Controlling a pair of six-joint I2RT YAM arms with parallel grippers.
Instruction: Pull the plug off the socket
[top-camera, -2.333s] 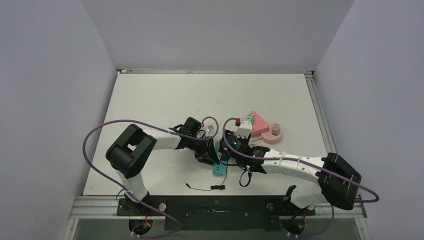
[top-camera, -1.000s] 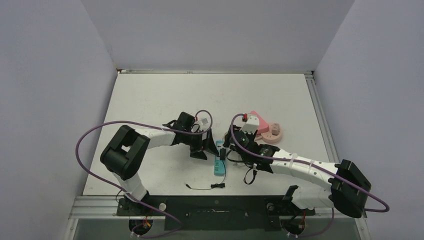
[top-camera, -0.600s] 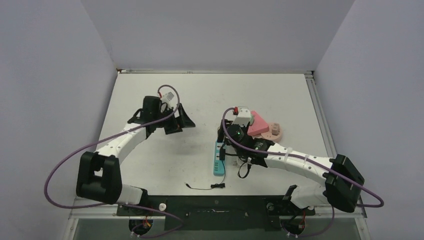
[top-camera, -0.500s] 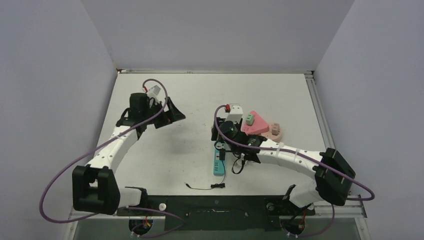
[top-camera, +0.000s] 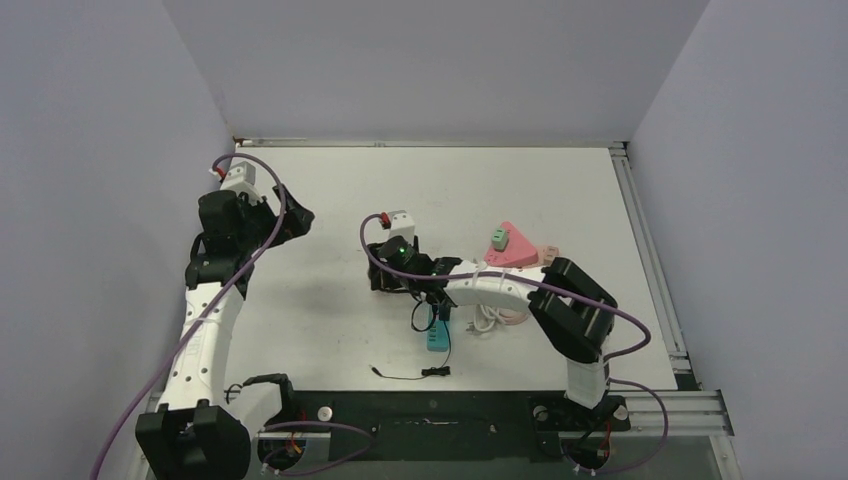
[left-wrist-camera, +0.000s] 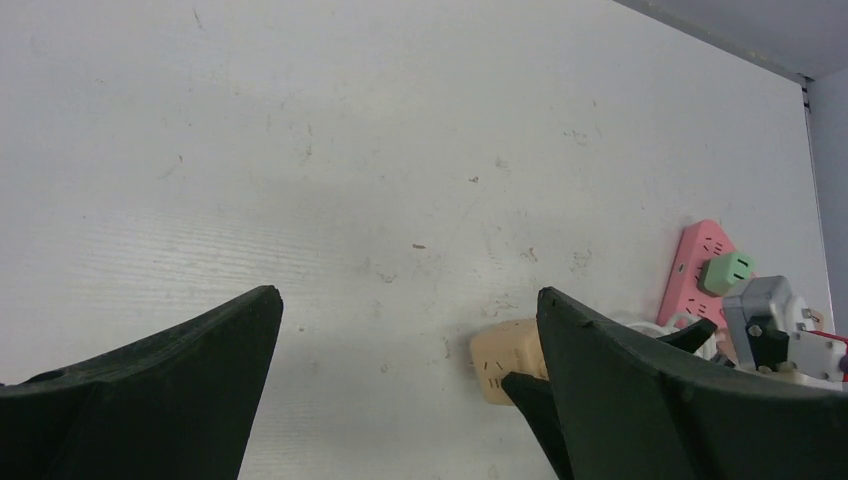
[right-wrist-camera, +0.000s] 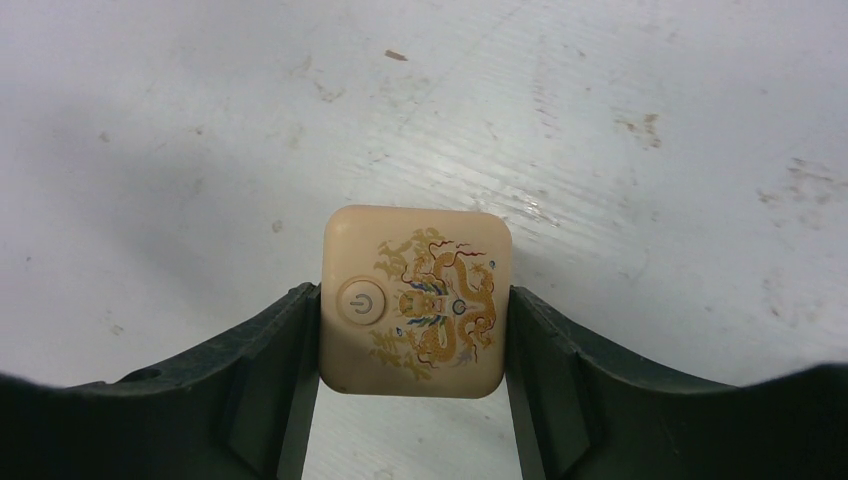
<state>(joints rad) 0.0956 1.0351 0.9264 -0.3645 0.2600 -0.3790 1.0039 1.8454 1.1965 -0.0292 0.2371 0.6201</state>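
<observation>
A white desk (top-camera: 340, 180) is seen from above, closed in by pale lilac walls (top-camera: 420, 60). At the far left, the left fingers (top-camera: 296, 217) are found close to the side wall. From above it cannot be told how far they are spread. In the left wrist view they are shown spread wide, with bare desk and part of the beige plug seen between them.

Near the middle, the right fingers (right-wrist-camera: 255, 385) are closed on the beige plug (right-wrist-camera: 415, 300), one finger pressed against each side. In the top view this plug is hidden under the wrist. In the right wrist view its square face is shown, printed with a golden dragon and a round power button. In the left wrist view only one plain side with small slots is seen. Whether it touches the desk cannot be told.

The plug is out of the teal socket strip (top-camera: 437, 338), which lies just to the right, nearer to the bases and apart from the fingers. This strip is seen only from above. A thin black cable (top-camera: 432, 374) is laid near the front edge. Further right, a pink socket (top-camera: 515, 248) with a small green plug (top-camera: 497, 240) on it is shown, also visible in the left wrist view.
</observation>
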